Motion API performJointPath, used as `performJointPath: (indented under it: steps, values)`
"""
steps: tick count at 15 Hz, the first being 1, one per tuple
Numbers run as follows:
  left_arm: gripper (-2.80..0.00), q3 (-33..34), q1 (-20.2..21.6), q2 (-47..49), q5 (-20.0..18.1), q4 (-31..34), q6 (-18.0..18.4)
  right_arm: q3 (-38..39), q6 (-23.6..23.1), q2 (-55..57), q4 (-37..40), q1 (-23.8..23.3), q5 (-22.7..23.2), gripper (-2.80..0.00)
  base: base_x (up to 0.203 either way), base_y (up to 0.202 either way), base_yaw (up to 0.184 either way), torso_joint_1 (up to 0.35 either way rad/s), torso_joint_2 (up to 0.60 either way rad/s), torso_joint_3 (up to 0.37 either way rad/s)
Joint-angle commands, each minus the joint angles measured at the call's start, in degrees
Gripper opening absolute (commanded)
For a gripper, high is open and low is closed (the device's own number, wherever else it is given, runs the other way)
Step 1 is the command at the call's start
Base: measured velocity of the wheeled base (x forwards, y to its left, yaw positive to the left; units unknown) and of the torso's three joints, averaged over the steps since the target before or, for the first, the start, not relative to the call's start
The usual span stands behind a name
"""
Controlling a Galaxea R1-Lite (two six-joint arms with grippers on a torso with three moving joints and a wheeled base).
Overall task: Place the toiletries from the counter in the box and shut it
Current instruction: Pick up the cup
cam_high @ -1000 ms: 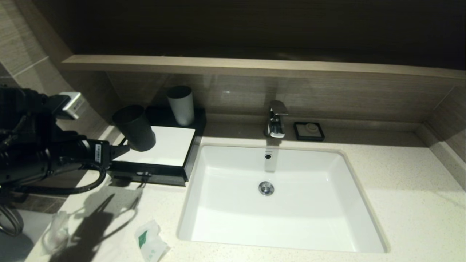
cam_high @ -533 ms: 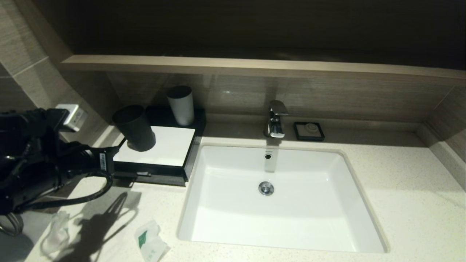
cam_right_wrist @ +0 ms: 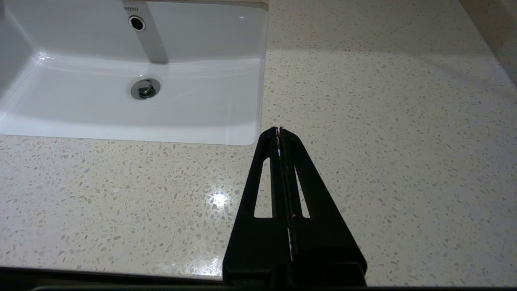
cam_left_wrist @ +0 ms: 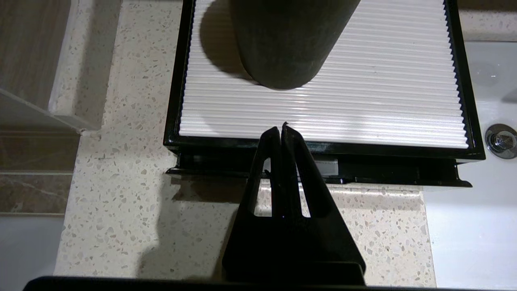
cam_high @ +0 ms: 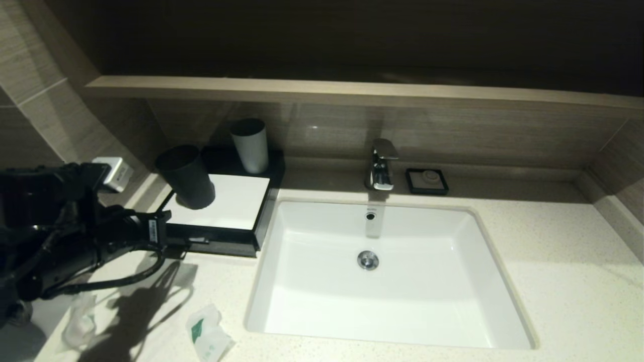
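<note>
Since the box (cam_high: 214,213) looks only slightly open, with a dark cup (cam_high: 186,176) on its white lid, better to hook its front lip gently and pull straight out. Left end effector (cam_left_wrist: 281,130) clenched and empty, low before the box front. Toiletry packets (cam_high: 209,334) waiting on the desk (cam_high: 553,281). Right end effector (cam_right_wrist: 279,131) clenched, parked beside the sink (cam_right_wrist: 121,76).

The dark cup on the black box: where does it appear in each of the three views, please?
Head view: the dark cup stands on the white ribbed top of the black box, left of the sink.
Left wrist view: the cup fills the upper middle, beyond the shut left gripper.
Right wrist view: not in it.
Shared landmark: the sink drain.
</note>
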Motion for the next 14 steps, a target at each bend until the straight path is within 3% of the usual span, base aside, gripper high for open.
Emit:
performJointPath:
  steps: [1, 9, 10, 14]
  values:
    - [-2.80, -0.22, -0.17, 2.57, 0.69, -2.87, 0.07, 0.01, -0.01, 0.04, 0.02, 0.10, 0.01, -2.80, 0.000, 0.000, 0.000, 0.000, 0.00, 0.000]
    - [-2.80, 0.65, -1.79, 2.91, 2.58, -4.70, -0.09, 0.01, -0.01, 0.04, 0.02, 0.01, 0.01, -2.80, 0.000, 0.000, 0.000, 0.000, 0.00, 0.000]
    - [0.00, 0.75, -2.17, 2.91, 2.97, -4.70, -0.35, 0.01, -0.01, -0.03, 0.02, 0.01, 0.01, -2.80, 0.000, 0.000, 0.000, 0.000, 0.00, 0.000]
    - [0.00, 0.76, -2.87, 3.97, 3.24, -7.31, -0.80, 0.01, -0.01, 0.04, 0.02, 0.01, 0.01, -2.80, 0.000, 0.000, 0.000, 0.000, 0.00, 0.000]
